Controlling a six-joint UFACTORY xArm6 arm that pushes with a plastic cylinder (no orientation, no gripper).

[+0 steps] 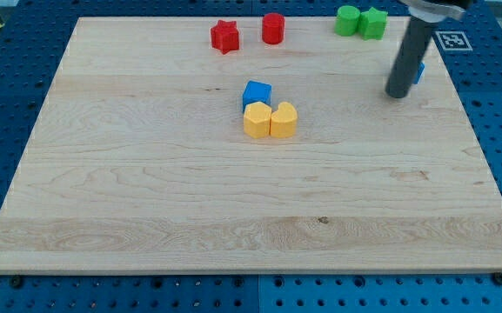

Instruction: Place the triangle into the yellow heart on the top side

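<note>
- My rod comes down from the view's top right, leaning slightly, its upper end cut off by the frame edge; my tip (pixel 397 94) rests on the table (pixel 146 200) at the far right
- There is no pincer on this arm, only the straight dark rod, so there is nothing to stand apart or together
- Just behind the rod, on its right side, a sliver of a blue block (pixel 419 71) peeks out; it is probably the triangle, but the rod hides most of it, so I cannot tell its shape, which way it points or how its long axis lies
- My tip sits just near and left of that blue sliver, close to it; whether they touch I cannot tell
- The yellow heart (pixel 284 119) lies near the table's middle, well apart from my tip, to the left of it
- A yellow hexagon-like block (pixel 257 120) touches the heart's left side, and a blue cube (pixel 257 93) sits just behind the pair, touching the hexagon-like block
- Along the far edge: a red star (pixel 224 36), a red cylinder (pixel 273 28) to its right, then two green blocks (pixel 361 22) side by side
- No readable writing; a black-and-white square marker (pixel 452 40) lies off the table's far right corner
</note>
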